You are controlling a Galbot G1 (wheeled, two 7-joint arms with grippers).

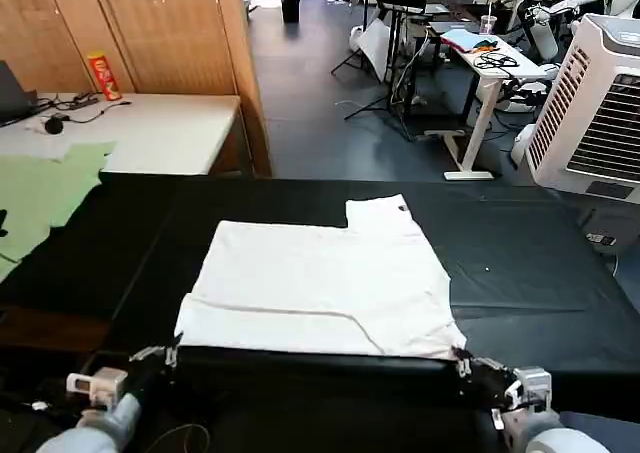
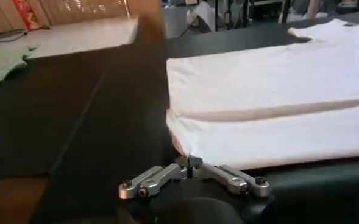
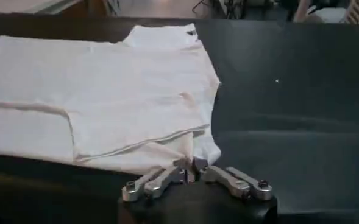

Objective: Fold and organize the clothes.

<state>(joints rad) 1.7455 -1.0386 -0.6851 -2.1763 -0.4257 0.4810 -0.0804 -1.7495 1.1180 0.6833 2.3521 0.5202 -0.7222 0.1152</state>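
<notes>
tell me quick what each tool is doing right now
Left tool: open at the near left corner of the T-shirt.
Right tool: open at the T-shirt's near right corner.

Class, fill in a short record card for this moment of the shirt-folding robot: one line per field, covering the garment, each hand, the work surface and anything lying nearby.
Garment: white T-shirt, partly folded, lying flat, plain side up
Left hand: at the shirt's near left corner, fingers open at the hem
Right hand: at the shirt's near right corner, fingers open at the cloth
Surface: black table
Nearby: pale green cloth at the table's far left, apart from the shirt
Stage: near edge just released at both corners
</notes>
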